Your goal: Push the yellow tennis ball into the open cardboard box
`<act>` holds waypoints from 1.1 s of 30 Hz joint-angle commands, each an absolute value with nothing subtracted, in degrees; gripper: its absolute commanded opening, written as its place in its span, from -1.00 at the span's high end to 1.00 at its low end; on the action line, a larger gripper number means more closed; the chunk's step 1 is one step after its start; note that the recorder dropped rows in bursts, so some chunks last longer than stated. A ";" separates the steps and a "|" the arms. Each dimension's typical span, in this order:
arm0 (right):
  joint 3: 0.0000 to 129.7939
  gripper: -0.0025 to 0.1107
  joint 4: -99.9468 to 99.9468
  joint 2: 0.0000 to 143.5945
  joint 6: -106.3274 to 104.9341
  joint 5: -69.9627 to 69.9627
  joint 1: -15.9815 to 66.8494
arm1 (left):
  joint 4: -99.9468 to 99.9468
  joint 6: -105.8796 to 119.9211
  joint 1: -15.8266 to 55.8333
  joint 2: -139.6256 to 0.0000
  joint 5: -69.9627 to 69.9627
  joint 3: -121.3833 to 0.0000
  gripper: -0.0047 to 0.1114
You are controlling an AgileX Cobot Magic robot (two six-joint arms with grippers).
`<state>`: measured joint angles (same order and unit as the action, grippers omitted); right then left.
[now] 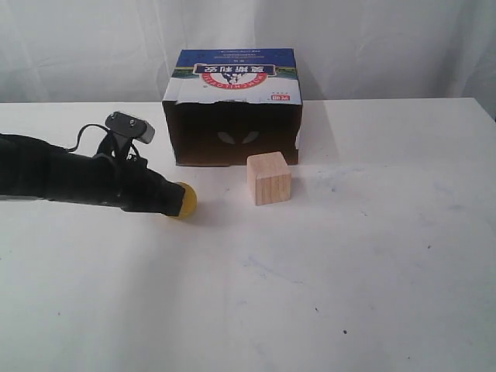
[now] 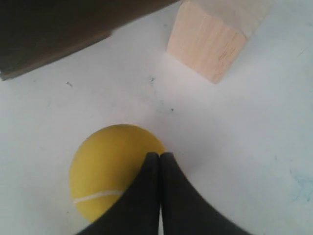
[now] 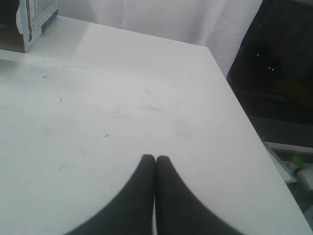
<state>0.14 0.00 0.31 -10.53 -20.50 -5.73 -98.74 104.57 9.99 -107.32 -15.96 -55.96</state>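
The yellow tennis ball (image 1: 186, 201) (image 2: 105, 169) lies on the white table, left of and nearer than the open cardboard box (image 1: 232, 105), whose dark opening faces the front. My left gripper (image 1: 174, 199) (image 2: 160, 155) is shut with nothing held, its tips resting against the ball's near-left side. Only a dark edge of the box (image 2: 49, 34) shows in the left wrist view. My right gripper (image 3: 155, 158) is shut and empty over bare table, far from the ball; it does not appear in the exterior view.
A pale wooden cube (image 1: 269, 178) (image 2: 215, 36) stands just in front of the box's right half, to the right of the ball. A corner of the box (image 3: 29, 22) shows in the right wrist view. The table's right edge (image 3: 234, 107) drops off close by.
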 commanded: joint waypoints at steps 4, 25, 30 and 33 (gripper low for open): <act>0.00 0.96 0.00 0.00 -10.15 -19.68 -5.67 | -99.95 103.45 9.83 -112.77 -17.61 -58.44 0.92; 0.00 0.96 0.00 0.00 -8.81 -19.68 -5.67 | -99.95 102.15 9.83 -111.14 -19.66 -63.74 0.92; 0.00 0.96 0.00 0.00 -8.81 -19.68 -5.67 | -99.95 102.15 9.83 -107.68 -18.71 -63.74 0.92; 0.00 0.96 0.00 0.00 -8.81 -19.68 -5.67 | -99.95 100.07 9.83 -105.40 -17.19 -63.74 0.92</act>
